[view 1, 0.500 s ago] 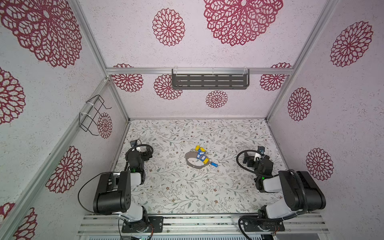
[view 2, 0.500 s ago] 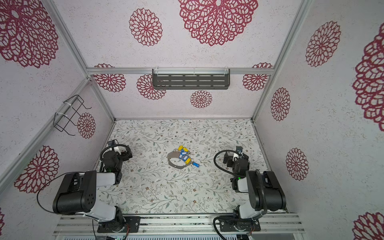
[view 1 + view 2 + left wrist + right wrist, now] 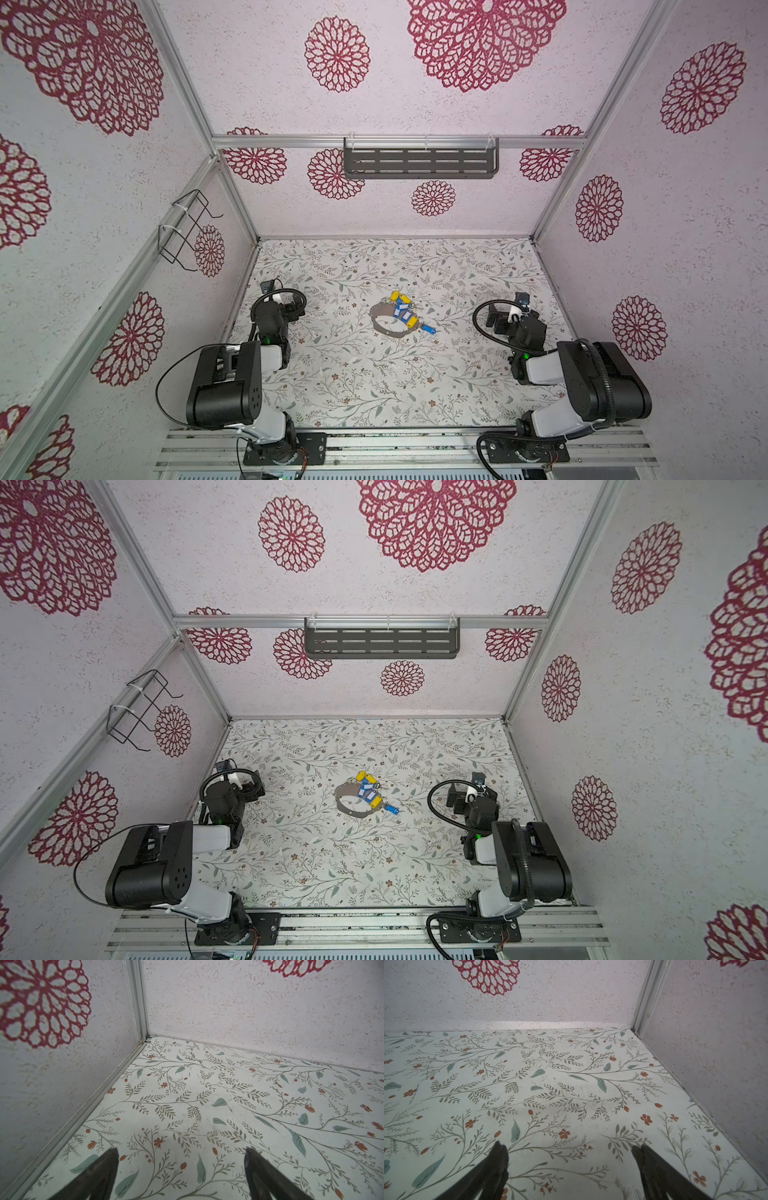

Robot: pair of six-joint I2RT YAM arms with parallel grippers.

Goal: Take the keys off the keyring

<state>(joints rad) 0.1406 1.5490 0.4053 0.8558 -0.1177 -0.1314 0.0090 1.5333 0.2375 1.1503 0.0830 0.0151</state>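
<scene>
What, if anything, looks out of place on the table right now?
Nothing serious. The keys lie bunched on the keyring mid-table; the left gripper and right gripper are open, well away from them. Only oddity: two small white scraps on the table, nearer the arms, too small to identify.

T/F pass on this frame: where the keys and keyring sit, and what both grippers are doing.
1. The keys lie bunched over the right side of the keyring, mid-table. True.
2. The left gripper is open, with nothing between its fingers. True.
3. The right gripper is shut on the keys. False: it is open and empty, off to the right and well apart from them.
4. Every key is yellow. False: some are yellow and some are blue.
</scene>
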